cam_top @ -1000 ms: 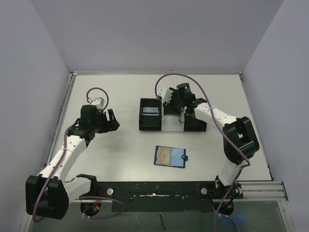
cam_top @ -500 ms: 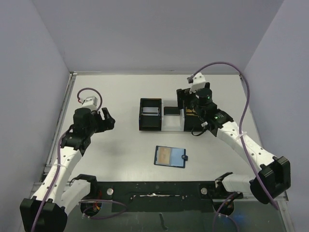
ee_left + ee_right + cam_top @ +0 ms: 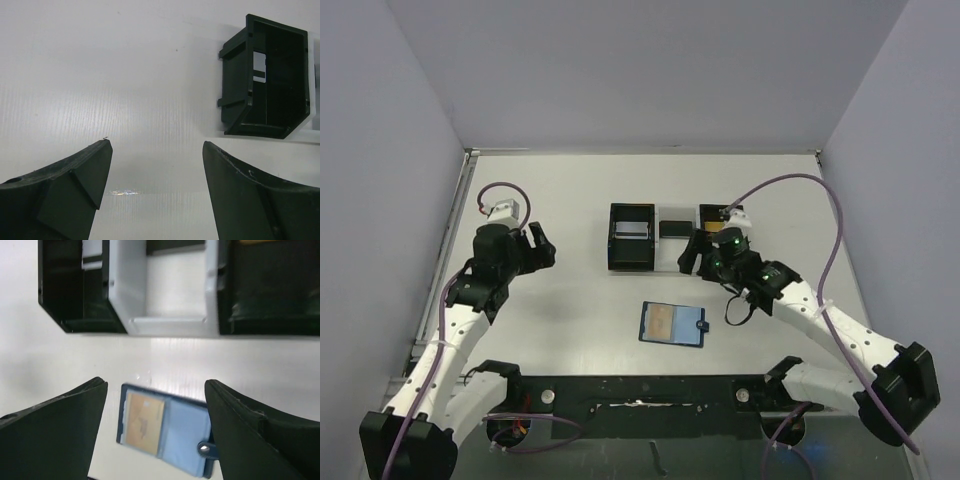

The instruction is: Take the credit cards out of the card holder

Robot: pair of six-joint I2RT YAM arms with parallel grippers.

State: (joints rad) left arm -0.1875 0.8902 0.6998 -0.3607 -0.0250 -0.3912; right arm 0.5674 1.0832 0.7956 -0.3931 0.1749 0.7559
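The card holder (image 3: 673,324) lies spread open on the table, a tan credit card (image 3: 663,321) in its left pocket and its snap tab at the right edge. My right gripper (image 3: 697,258) hangs open just beyond it, near the boxes' front edge. In the right wrist view the card holder (image 3: 167,432) and its tan card (image 3: 144,420) show below the open gripper (image 3: 155,384), with nothing held. A silver-grey card (image 3: 631,229), a dark card (image 3: 674,227) and a gold card (image 3: 712,211) lie in the boxes. My left gripper (image 3: 542,245) (image 3: 156,143) stands open and empty at the left.
Two black open-top boxes (image 3: 631,262) (image 3: 720,225) joined by a white tray (image 3: 666,262) stand at the table's middle back. The left wrist view shows the left black box (image 3: 267,75) at the upper right. Grey walls close the table on three sides.
My right arm has drawn back from over the right box toward the card holder, and its jaws have opened. A gold card now shows in that box. The left arm shifted slightly left.
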